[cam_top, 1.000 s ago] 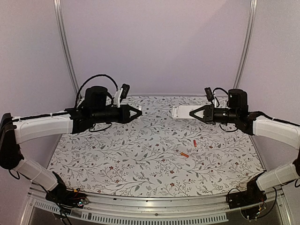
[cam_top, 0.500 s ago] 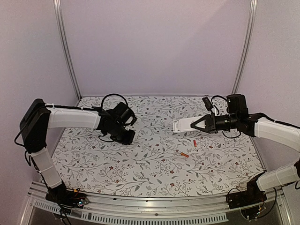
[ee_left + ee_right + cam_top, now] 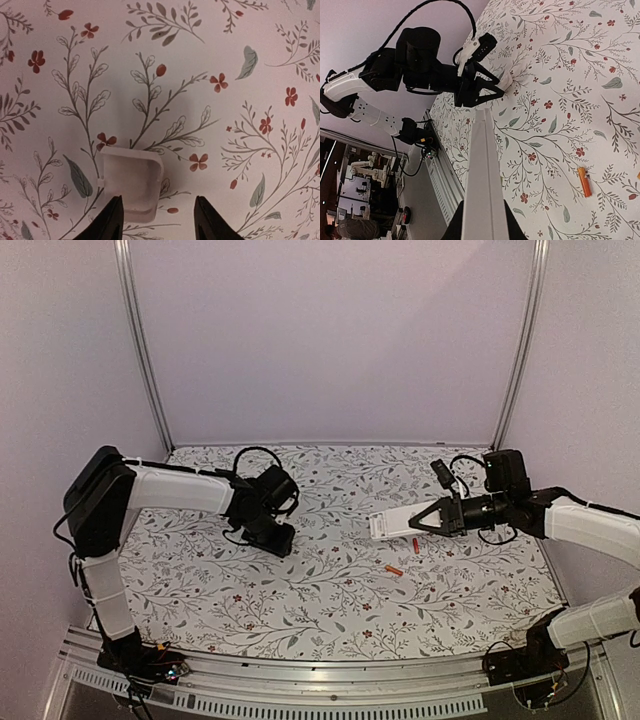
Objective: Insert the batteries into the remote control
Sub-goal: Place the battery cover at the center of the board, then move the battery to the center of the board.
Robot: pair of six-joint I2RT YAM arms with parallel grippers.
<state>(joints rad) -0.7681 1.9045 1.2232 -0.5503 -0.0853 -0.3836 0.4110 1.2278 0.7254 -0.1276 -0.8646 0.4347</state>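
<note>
My right gripper is shut on the remote control, a white handset held level above the table and pointing left. In the right wrist view the remote control shows edge-on between my gripper's jaws. Two orange-red batteries lie on the table: one just under the remote, the other a little nearer; the latter also shows in the right wrist view. My left gripper is down at the table, open. A small white plastic cover lies flat just ahead of that gripper, near its left finger.
The floral tablecloth covers the whole table. The left arm shows in the right wrist view, beyond the remote's tip. A metal rail runs along the near edge, and lilac walls close in the back and sides.
My left arm swung down to the table and its jaws opened, leaving the white cover lying there. My right arm brought the remote lower and nearer, over the batteries.
</note>
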